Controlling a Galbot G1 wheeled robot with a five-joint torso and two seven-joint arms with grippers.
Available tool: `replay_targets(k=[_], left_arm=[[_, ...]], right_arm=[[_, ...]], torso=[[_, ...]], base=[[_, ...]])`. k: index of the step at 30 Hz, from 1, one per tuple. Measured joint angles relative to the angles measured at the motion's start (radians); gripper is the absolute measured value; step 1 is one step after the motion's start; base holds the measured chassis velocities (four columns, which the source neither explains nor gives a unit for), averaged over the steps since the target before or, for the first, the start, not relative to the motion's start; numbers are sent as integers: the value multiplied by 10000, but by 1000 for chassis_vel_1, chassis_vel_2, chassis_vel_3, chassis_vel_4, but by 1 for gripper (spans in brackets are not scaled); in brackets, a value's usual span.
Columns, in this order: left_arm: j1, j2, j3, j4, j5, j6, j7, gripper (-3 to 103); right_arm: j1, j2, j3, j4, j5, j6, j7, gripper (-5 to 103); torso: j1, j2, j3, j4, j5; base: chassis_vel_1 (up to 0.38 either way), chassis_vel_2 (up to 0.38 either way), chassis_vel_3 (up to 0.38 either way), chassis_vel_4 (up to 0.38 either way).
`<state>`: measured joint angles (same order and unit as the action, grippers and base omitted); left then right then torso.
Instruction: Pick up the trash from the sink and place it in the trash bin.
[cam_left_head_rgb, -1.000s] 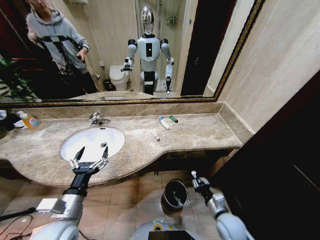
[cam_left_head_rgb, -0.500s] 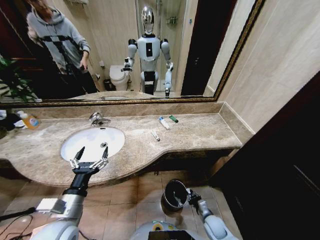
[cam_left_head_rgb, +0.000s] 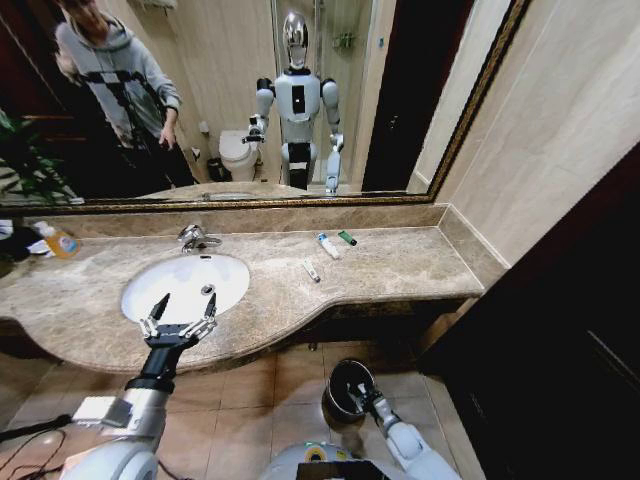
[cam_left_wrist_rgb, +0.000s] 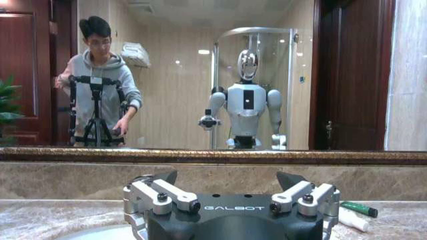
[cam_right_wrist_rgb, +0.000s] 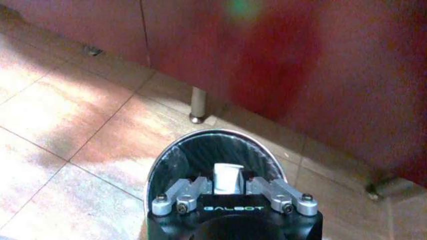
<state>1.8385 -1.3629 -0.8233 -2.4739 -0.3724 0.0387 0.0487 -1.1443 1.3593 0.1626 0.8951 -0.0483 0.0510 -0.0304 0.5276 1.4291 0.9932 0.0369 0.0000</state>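
Note:
My right gripper (cam_left_head_rgb: 363, 396) hangs just over the small black trash bin (cam_left_head_rgb: 346, 378) on the floor below the counter. In the right wrist view that gripper (cam_right_wrist_rgb: 227, 182) is shut on a small white piece of trash (cam_right_wrist_rgb: 227, 175) above the bin's dark opening (cam_right_wrist_rgb: 193, 150). My left gripper (cam_left_head_rgb: 186, 301) stands open and empty over the front rim of the white sink (cam_left_head_rgb: 185, 280). More trash lies on the marble counter to the right of the basin: a white tube (cam_left_head_rgb: 327, 245), a green tube (cam_left_head_rgb: 347, 238) and a small white tube (cam_left_head_rgb: 311, 270).
An orange-labelled soap bottle (cam_left_head_rgb: 60, 241) stands at the counter's far left. The chrome faucet (cam_left_head_rgb: 193, 238) is behind the basin. A mirror runs along the back wall. A dark red cabinet front with metal legs (cam_right_wrist_rgb: 196, 106) stands close behind the bin.
My right arm has swung left and down from beside the bin to over its opening. The left arm has not moved.

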Motion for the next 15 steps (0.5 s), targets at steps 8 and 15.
replay_targets(k=[8,15], left_arm=[[0,0,-1,0,0,0,0,100],[0,0,0,0,0,0,0,100]], right_arm=[[1161,760,213,-2143,-775,515,-168,21],[1223,889,313,-2265,-993,550,-202,19]], torso=[[1,0,0,0,-3],[0,0,0,0,0]], base=[[0,0,0,0],[0,0,0,0]])
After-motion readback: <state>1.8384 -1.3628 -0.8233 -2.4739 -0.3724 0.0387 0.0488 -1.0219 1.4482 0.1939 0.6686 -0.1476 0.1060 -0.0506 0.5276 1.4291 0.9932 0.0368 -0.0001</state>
